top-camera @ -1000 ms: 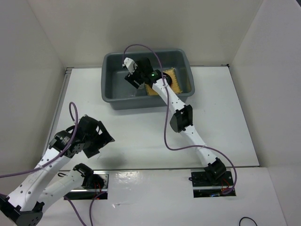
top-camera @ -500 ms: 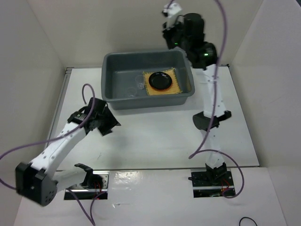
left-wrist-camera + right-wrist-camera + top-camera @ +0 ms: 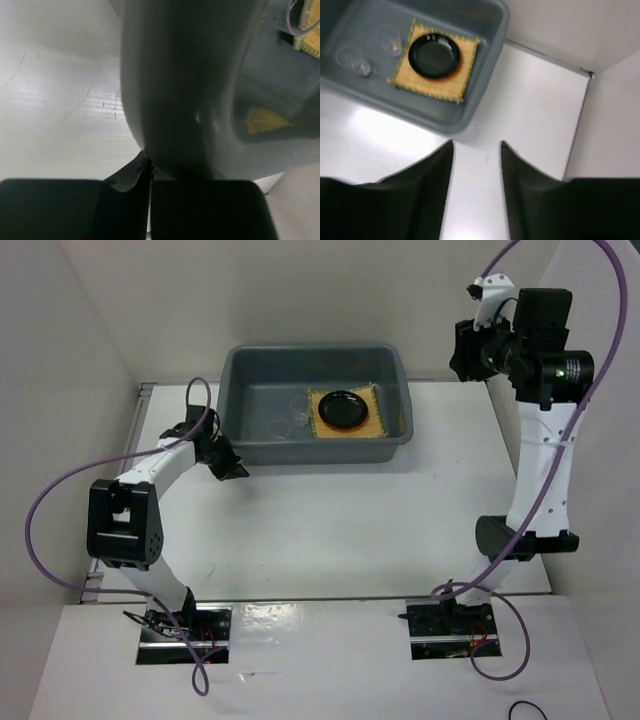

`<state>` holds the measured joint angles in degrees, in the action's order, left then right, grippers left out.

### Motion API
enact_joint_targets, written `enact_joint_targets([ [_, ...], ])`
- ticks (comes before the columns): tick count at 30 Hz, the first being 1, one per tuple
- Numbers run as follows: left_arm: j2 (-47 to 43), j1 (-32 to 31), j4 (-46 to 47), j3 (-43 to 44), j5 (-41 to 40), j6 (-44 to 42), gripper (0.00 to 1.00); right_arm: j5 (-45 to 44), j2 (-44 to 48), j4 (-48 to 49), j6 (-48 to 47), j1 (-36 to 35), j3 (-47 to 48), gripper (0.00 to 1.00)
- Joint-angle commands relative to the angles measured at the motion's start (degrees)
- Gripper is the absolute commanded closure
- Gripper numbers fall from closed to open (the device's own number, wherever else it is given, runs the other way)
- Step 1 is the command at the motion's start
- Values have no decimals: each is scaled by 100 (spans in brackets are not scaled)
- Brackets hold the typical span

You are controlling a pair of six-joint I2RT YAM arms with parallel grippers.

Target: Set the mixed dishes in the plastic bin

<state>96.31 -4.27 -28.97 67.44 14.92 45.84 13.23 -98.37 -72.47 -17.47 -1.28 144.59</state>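
The left gripper, clenched on nothing, sits right at the near left corner of the plastic bin; a push forward could shove the tub. Inside lie the bamboo mat, black plate and two glass cups; beyond, the right gripper hangs high, parted and empty.

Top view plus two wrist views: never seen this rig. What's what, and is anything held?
Two robot arms, left arm and right arm, are bolted at a white table's near edge. The top view looks down from above and behind them; each wrist view looks along that arm's own fingers. On the table stands a grey-blue plastic bin holding a square tan bamboo mat with a round black plate on it and two clear glass cups beside it. The left gripper is shut at the bin's outer corner; the right gripper is open, raised high. Neither holds anything.
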Motion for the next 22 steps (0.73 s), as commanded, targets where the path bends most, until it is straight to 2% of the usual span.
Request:
enact_joint_targets([
  [1,378,102,216,331,345,-356,100,240,633,-206,-81,128,-597,48],
  [3,440,155,216,384,398,-357,99,303,1011,-206,-142,181,-1020,31],
  [4,441,155,216,384,459,-357,97,303,1108,-206,-142,181,-1125,18],
  [5,441,155,216,384,459,-357,95,303,1187,-206,-142,181,-1292,13],
  [6,337,155,216,384,459,-279,87,303,1336,-206,-142,181,-1354,9],
  [7,101,155,216,314,459,-278,82,303,1416,-206,-142,181,-1433,1],
  [9,-269,155,277,130,459,-208,71,303,1626,-206,-142,242,-1653,1],
  [10,-732,155,278,77,399,-129,51,303,1715,-206,-142,242,-1889,1],
  [11,-1259,155,278,7,320,-59,42,250,1924,-206,-229,294,-2056,1],
  [12,-1542,155,278,6,197,-58,23,250,2040,-206,-230,295,-2441,1],
  [14,-2436,77,121,6,-49,-58,0,250,2460,-49,-309,435,-2934,1],
  [16,-3098,24,59,-72,-408,-171,0,163,2769,284,-309,435,-3723,1],
  [20,-5090,23,6,-406,-945,-664,0,162,3131,479,-239,488,-4421,1],
  [22,-5726,23,6,-712,-1331,-839,0,162,3270,549,-177,637,-4624,1],
])
